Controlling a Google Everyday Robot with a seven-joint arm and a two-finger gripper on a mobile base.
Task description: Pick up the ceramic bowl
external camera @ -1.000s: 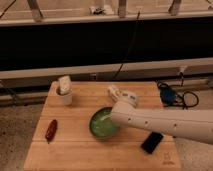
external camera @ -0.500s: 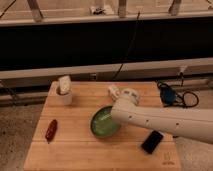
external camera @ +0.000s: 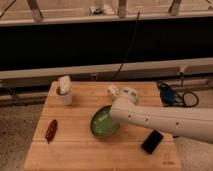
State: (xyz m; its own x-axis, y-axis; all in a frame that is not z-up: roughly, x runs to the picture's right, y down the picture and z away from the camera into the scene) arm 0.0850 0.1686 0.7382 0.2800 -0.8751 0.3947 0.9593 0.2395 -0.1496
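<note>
- We are looking down at a pale wooden table [external camera: 80, 150] with plank lines running along its length, sitting on a speckled grey floor [external camera: 17, 130]
- Behind the table a dark wall panel [external camera: 75, 45] is spanning the room, with a light ledge [external camera: 60, 72] running below it and a dark cable [external camera: 131, 40] hanging down across it
- Metal posts [external camera: 35, 9] are standing along the top edge of the view
- A small white cup [external camera: 64, 92] is standing upright near the back left of the table; something pale is sticking up out of it, and we cannot tell what
- The ceramic bowl [external camera: 102, 124] is sitting around the middle of the table, green and glossy, and it is tilting, with its right side raised under the arm
- We are seeing nothing inside the bowl but its speckled glaze
- The white arm [external camera: 165, 120] is reaching in from the right edge and covering the bowl's right rim
- The gripper [external camera: 116, 114] is sitting at the bowl's right rim, hidden under the arm's end; its jaws are pressed together, pinching the rim of the ceramic bowl
- A small red object [external camera: 51, 130] is lying on the left of the table, well apart from the bowl
- A flat black object [external camera: 152, 141] is lying near the front right, just below the arm
- A small white object [external camera: 113, 91] is resting behind the arm
- A blue and black bundle of cable [external camera: 172, 96] is lying at the right rear edge
</note>
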